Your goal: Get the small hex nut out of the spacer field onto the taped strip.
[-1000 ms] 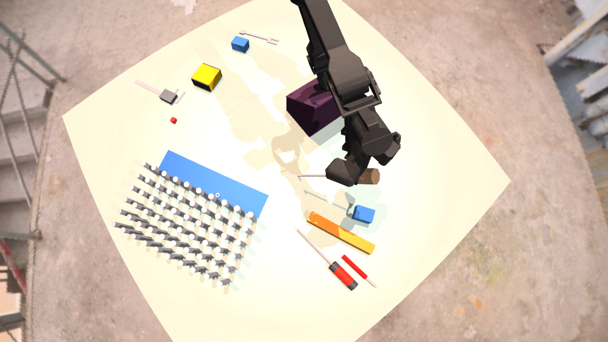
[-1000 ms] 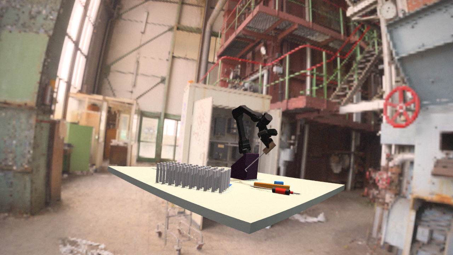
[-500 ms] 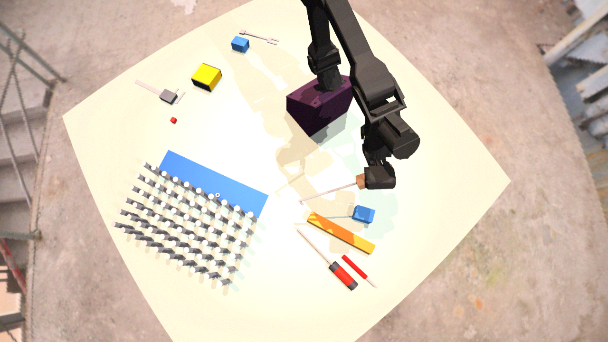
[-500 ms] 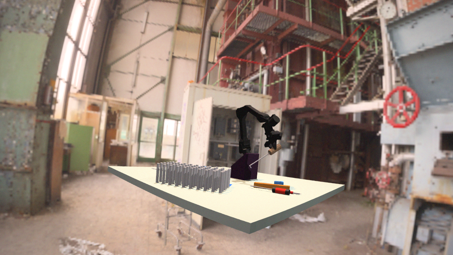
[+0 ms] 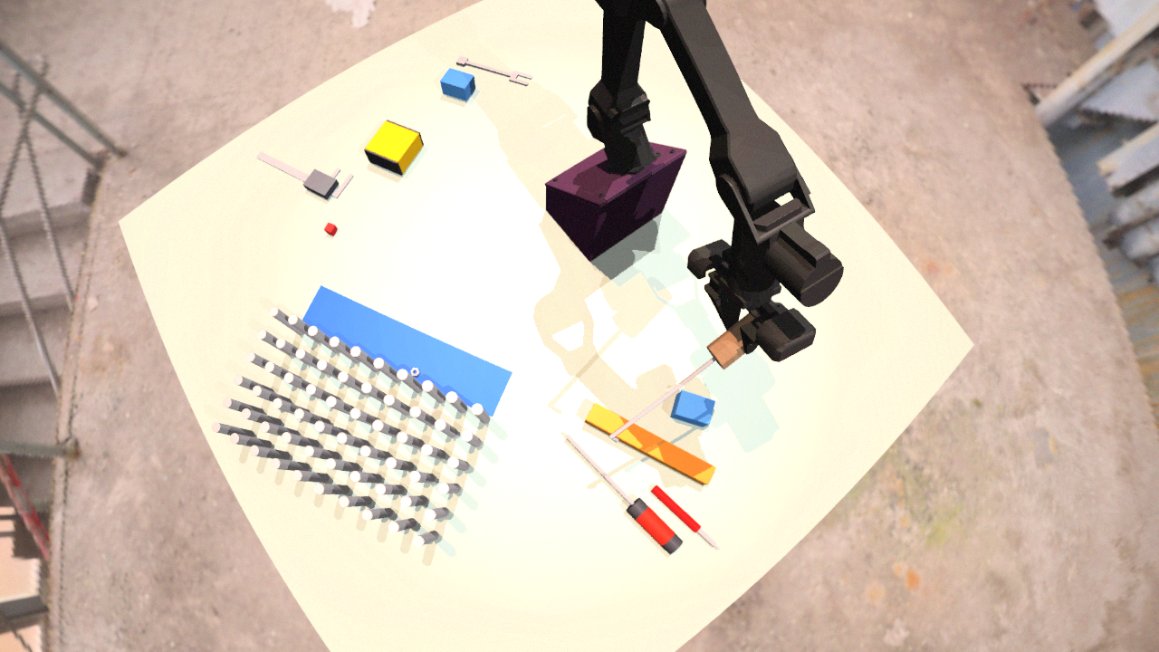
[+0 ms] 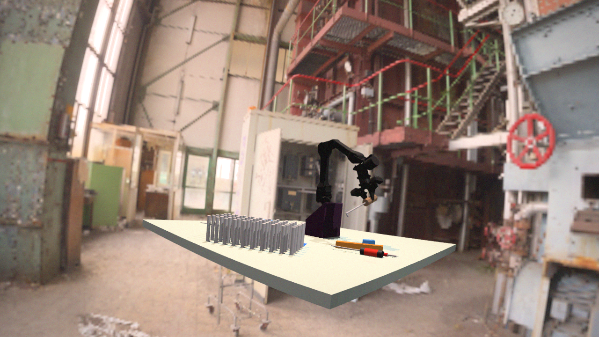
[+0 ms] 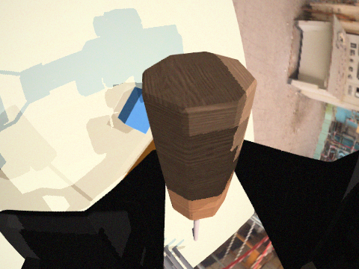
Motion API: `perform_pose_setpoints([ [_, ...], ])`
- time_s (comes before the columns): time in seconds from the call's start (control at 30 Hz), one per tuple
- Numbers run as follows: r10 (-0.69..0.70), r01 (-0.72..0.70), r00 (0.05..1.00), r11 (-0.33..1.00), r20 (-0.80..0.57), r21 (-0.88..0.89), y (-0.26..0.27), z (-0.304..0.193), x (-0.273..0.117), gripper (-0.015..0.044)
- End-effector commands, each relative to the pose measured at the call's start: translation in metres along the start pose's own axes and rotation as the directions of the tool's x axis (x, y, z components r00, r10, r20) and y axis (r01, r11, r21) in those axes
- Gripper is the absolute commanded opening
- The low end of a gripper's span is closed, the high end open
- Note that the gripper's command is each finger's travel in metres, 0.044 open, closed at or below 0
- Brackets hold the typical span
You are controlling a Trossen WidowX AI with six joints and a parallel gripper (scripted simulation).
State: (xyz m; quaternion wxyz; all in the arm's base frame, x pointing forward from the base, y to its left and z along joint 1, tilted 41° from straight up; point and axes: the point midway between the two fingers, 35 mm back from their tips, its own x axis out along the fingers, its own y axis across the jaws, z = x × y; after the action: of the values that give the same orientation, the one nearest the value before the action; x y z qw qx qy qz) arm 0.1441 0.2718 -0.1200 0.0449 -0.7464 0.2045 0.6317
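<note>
And the jaws (image 5: 742,326) (image 6: 367,197) are clamped on the wooden handle (image 5: 727,349) (image 6: 368,201) (image 7: 192,149) of the hooked tool, holding it up off the bench (image 5: 891,340) (image 6: 331,289) (image 7: 209,11)! The thin shaft (image 5: 665,397) (image 6: 355,209) (image 7: 196,229) slants down from the handle, its tip over the orange bar (image 5: 650,444) (image 6: 359,245) from above, yet the exterior view shows it hanging well clear. Next out, 1 blue block (image 5: 693,408) (image 6: 368,241) (image 7: 136,113), then the red-handled screwdriver (image 5: 655,526) (image 6: 371,252), towards the bench's bottom corner.

Across to the left of the bar, and there's the hex nut (image 5: 412,372)! It lies on the blue strip (image 5: 405,340) (image 6: 305,244), right by the front row of spacers (image 5: 364,450) (image 6: 255,234) (image 7: 177,258), looking very near the strip's border. The spacers all seem upright, so the dragging looks done, I'd say. What's left: lay the tool down outside the field, part the jaws and draw the arm away touching nothing. Between the bar and the right corner looks a fair spot, but a swinging shaft could catch the block or bar.

Hard to make out? The exterior view hides the nut behind the spacers, the wrist view doesn't show it, and from above I can't tell whether it touches the nearest spacer. In the wrist view the handle's bulk hides much of the bench, and the hook's bend can't be read there.
</note>
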Motion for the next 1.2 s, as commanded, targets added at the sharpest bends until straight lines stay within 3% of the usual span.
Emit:
perform_pose_setpoints([
  [0.0,0.007,-0.008,1.000,0.987,-0.003,-0.160,-0.003,0.013,0.005,0.0000],
  [0.47,0.035,-0.038,0.999,0.807,-0.018,-0.589,-0.004,0.050,0.019,0.0000],
  [0.87,0.058,-0.065,0.997,0.512,-0.040,-0.856,-0.001,0.080,0.033,0.0000],
  [1.17,0.072,-0.079,0.996,0.284,-0.061,-0.956,0.003,0.098,0.041,0.0000],
])
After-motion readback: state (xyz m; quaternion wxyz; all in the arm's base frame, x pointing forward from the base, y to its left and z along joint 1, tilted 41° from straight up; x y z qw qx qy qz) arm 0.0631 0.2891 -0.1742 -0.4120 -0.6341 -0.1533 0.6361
